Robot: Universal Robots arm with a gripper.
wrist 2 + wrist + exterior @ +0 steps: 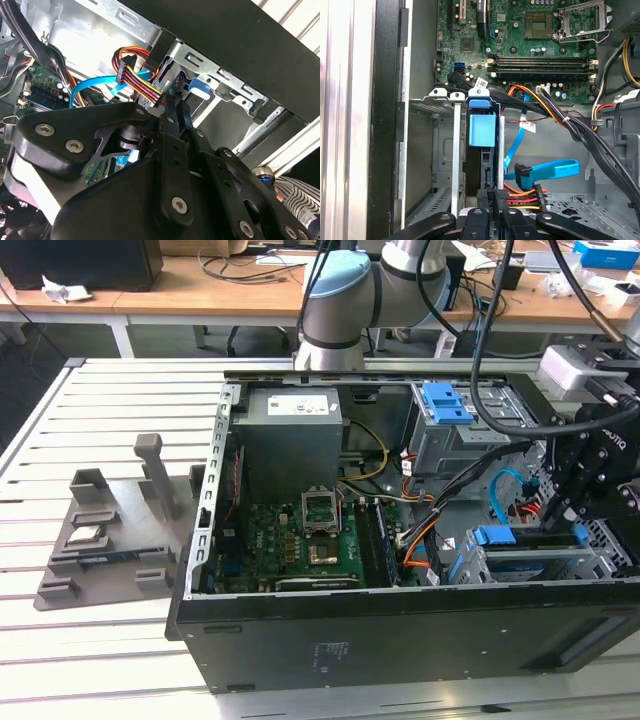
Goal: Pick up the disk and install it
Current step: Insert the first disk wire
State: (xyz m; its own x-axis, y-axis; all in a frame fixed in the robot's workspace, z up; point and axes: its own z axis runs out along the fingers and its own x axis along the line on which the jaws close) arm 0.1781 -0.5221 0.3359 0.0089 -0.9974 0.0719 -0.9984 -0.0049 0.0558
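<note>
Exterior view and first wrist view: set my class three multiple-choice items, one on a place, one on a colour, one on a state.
1. Where is the gripper?
A. Over the grey fixture on the table
B. At the drive cage, at the exterior view's right end of the case
C. Above the power supply

2. What colour is the carrier bracket of the disk?
A. Red
B. White
C. Blue

3. How is the case?
A. Side open, motherboard showing
B. Side panel closed
C. Covered by a cloth

Answers:
1. B, the gripper sits by the drive cage in the exterior view.
2. C, the first wrist view shows the bracket blue.
3. A, the board lies bare in both views.
</note>
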